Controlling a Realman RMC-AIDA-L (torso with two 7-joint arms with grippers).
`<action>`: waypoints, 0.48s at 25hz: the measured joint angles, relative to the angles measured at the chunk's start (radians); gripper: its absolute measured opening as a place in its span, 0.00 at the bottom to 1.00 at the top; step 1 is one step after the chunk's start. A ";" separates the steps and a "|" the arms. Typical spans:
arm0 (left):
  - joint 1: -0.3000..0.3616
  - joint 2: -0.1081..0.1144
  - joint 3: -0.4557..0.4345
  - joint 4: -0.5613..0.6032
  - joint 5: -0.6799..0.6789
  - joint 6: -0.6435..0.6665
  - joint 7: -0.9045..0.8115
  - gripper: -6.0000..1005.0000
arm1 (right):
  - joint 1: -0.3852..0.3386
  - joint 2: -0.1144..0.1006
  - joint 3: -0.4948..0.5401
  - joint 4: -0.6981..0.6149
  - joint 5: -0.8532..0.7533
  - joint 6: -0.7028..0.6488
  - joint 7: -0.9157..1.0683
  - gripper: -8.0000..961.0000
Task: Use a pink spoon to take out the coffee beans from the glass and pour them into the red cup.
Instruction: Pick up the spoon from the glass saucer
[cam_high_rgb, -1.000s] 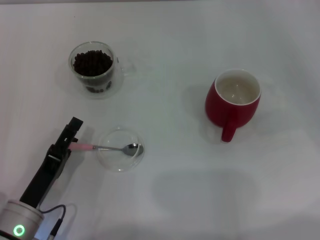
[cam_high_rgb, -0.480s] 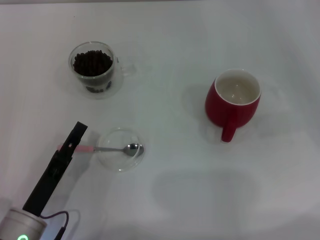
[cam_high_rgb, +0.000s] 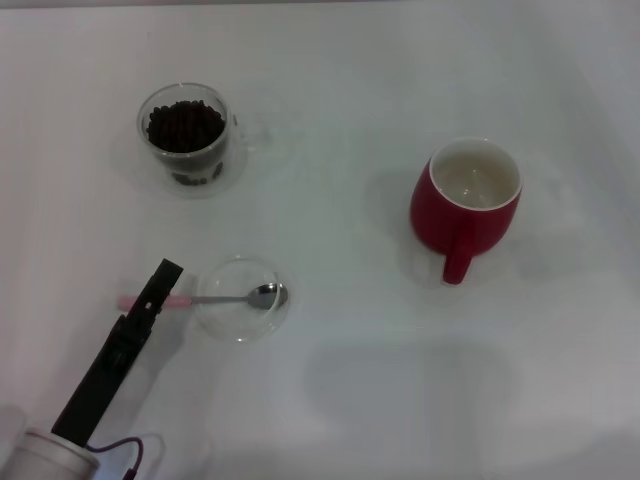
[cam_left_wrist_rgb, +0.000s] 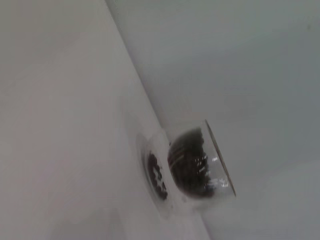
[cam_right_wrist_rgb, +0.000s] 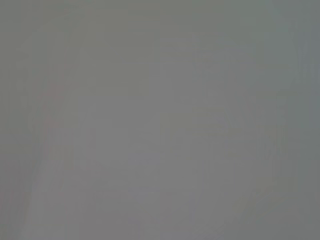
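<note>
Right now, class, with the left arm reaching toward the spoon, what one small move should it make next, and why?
Probably lower the left tool onto the pale pink handle of the small metal-bowled pink spoon and close on it. The tool sits over that handle, while the spoon's bowl lies in the flat clear glass dish. The dark coffee beans fill the clear glass mug, and the glossy red cup looks empty.

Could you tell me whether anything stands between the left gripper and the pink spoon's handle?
Nothing visible does: the left gripper sits right over the pink spoon, crossing its handle, whose bowl rests on the glass dish.
</note>
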 joint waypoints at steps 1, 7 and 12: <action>0.000 0.000 0.000 0.000 0.002 -0.001 0.000 0.71 | -0.003 0.001 0.000 -0.001 0.000 0.000 0.000 0.73; 0.014 0.000 -0.002 0.000 0.008 0.004 0.003 0.70 | -0.015 0.003 0.000 -0.004 0.000 -0.002 0.000 0.73; 0.026 0.000 -0.004 0.001 0.007 0.005 0.002 0.68 | -0.028 0.004 0.000 -0.006 0.000 -0.008 0.002 0.73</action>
